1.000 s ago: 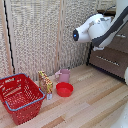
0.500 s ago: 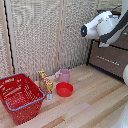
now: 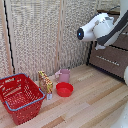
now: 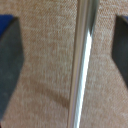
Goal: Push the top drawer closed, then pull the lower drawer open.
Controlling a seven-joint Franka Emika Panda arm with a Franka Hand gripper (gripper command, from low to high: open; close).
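Note:
In the wrist view a slim silver bar handle point(image 4: 82, 60) runs between my two dark fingers point(image 4: 7, 60), against a brownish textured drawer face point(image 4: 45, 55). My gripper point(image 4: 65, 55) is open, with a gap on each side of the bar. In the exterior view the white arm point(image 3: 97, 27) reaches to the dark-brown dresser at the exterior view's right, at the height of the top drawer point(image 3: 121, 41). The lower drawer point(image 3: 107, 61) lies below it, its front showing. The arm hides the gripper there, and I cannot tell how far out either drawer stands.
On the wooden table top stand a red basket point(image 3: 20, 96), a red bowl point(image 3: 64, 89), a pink cup point(image 3: 63, 75) and a small yellow-brown item point(image 3: 45, 81). Woven beige panels point(image 3: 40, 35) form the back wall.
The arm has swung toward the exterior view's right, closer to the dresser. The table items have not moved.

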